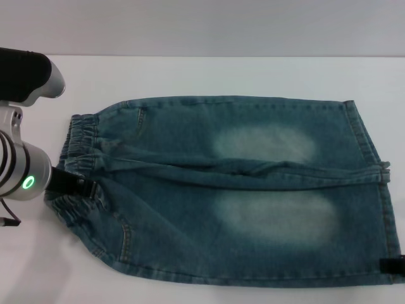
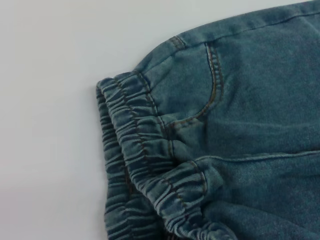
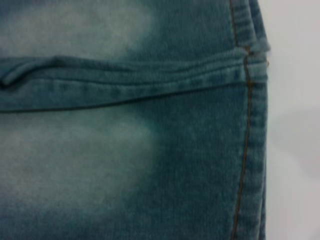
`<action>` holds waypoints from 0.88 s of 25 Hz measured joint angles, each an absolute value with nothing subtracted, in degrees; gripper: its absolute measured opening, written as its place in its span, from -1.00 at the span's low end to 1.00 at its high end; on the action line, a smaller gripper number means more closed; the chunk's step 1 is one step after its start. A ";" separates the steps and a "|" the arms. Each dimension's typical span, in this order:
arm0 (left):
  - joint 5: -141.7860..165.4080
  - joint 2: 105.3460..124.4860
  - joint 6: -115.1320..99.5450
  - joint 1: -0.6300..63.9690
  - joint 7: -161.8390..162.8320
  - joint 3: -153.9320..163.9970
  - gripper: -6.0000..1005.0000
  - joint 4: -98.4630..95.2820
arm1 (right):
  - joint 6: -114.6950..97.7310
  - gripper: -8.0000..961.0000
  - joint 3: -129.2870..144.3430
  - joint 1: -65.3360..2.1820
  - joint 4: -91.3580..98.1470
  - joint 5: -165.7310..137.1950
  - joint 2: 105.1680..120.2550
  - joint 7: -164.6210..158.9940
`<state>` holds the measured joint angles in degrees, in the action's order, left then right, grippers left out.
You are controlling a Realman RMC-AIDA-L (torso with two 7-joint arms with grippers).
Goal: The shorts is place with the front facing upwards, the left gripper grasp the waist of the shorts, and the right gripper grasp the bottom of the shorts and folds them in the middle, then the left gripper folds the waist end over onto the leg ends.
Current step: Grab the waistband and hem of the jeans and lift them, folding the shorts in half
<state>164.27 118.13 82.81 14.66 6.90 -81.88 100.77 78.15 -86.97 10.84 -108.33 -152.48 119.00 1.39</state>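
The blue-green denim shorts (image 1: 253, 190) lie flat on the white table, front up, with pale patches on both thighs. The elastic waist (image 1: 79, 142) points left and the bottom of the shorts, the straight leg hems (image 1: 373, 171), points right. My left gripper (image 1: 79, 185) reaches in from the left and grips the near half of the waist. My right gripper (image 1: 392, 266) shows only as a small black piece at the near corner of the hem. The left wrist view shows the puckered waistband (image 2: 135, 165) and a stitched pocket (image 2: 215, 85). The right wrist view shows the hem (image 3: 252, 150) from close above.
The white table (image 1: 190, 76) stretches bare behind the shorts and to their left. The left arm's white and silver body with its green light (image 1: 28, 183) stands at the left edge. A narrow strip of table shows in front of the shorts.
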 joint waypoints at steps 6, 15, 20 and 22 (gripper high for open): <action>164.27 118.12 82.81 14.72 6.88 -81.82 -0.80 100.79 | 78.03 -0.04 -86.46 10.62 -107.87 -152.53 119.00 1.35; 164.27 118.13 82.79 15.13 6.86 -81.74 -0.79 100.51 | 77.87 -0.04 -86.35 10.00 -107.42 -152.53 119.00 1.32; 164.27 118.12 82.76 15.21 6.85 -81.73 -0.79 100.42 | 77.78 -0.04 -86.35 9.58 -106.39 -152.53 119.00 1.32; 164.27 118.12 82.74 15.22 6.83 -81.74 -0.79 100.38 | 77.78 -0.05 -86.26 9.38 -106.24 -152.53 119.00 1.32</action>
<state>164.27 118.12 82.74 15.22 6.83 -81.74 100.38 77.78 -86.26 9.38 -106.24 -152.53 119.00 1.32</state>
